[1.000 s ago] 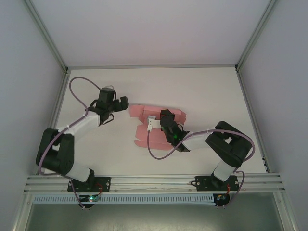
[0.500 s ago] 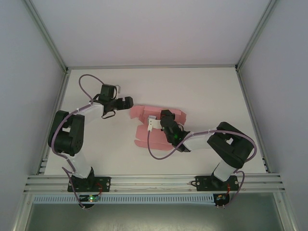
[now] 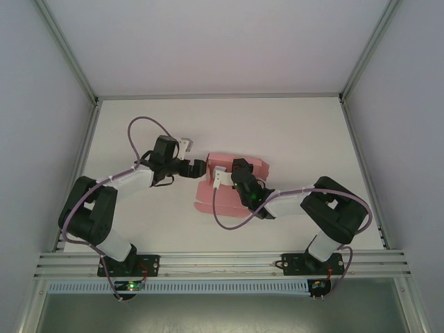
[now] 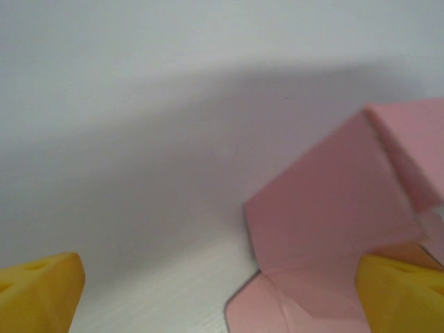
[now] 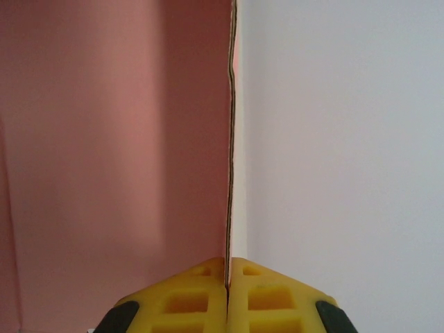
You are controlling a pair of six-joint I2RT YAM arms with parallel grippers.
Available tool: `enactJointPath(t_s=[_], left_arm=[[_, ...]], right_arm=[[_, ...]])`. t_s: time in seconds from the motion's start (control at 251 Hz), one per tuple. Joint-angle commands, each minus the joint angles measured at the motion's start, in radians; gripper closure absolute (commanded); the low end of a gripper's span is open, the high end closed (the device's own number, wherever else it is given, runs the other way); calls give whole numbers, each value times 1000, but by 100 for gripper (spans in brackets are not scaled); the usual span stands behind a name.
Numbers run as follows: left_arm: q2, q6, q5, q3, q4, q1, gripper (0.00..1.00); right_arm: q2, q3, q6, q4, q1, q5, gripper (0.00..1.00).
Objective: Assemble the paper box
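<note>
The pink paper box (image 3: 208, 198) lies partly folded at the middle of the white table. My right gripper (image 3: 236, 168) stands over its middle, shut on a thin upright panel; in the right wrist view the card's edge runs straight into the closed yellow fingertips (image 5: 201, 291), with the pink panel (image 5: 111, 139) on the left. My left gripper (image 3: 198, 166) is open at the box's left end. In the left wrist view a raised pink flap (image 4: 333, 222) stands in front of the right fingertip (image 4: 402, 295), and the left fingertip (image 4: 38, 291) is over bare table.
Aluminium frame posts (image 3: 83, 149) and white walls close the table on the left, back and right. A slotted rail (image 3: 222, 260) runs along the near edge by the arm bases. Purple cables (image 3: 149, 125) loop off both arms.
My left arm has swung right across the table to the box's left end. The box's left flap, flat a second ago, now stands raised. The right gripper has held still.
</note>
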Motion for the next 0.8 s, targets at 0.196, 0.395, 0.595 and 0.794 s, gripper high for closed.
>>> enactJointPath(t_s=[0.196,0.395,0.595,0.794], left_arm=[[51,24,-38,38,30,-49,0],[51,21,-27,37,59,-77,0],[-35,46,-90,-34,23,-78,0],[-159,12,-169,-112,17,-77,0]], right_arm=[[-22,-15,33,-85,17,-7,100],[-28,-21,36,-86,16,-6,100],[-66,-22,65,-138,15,-22,100],[-65,-19,66,-155,16,-10,100]])
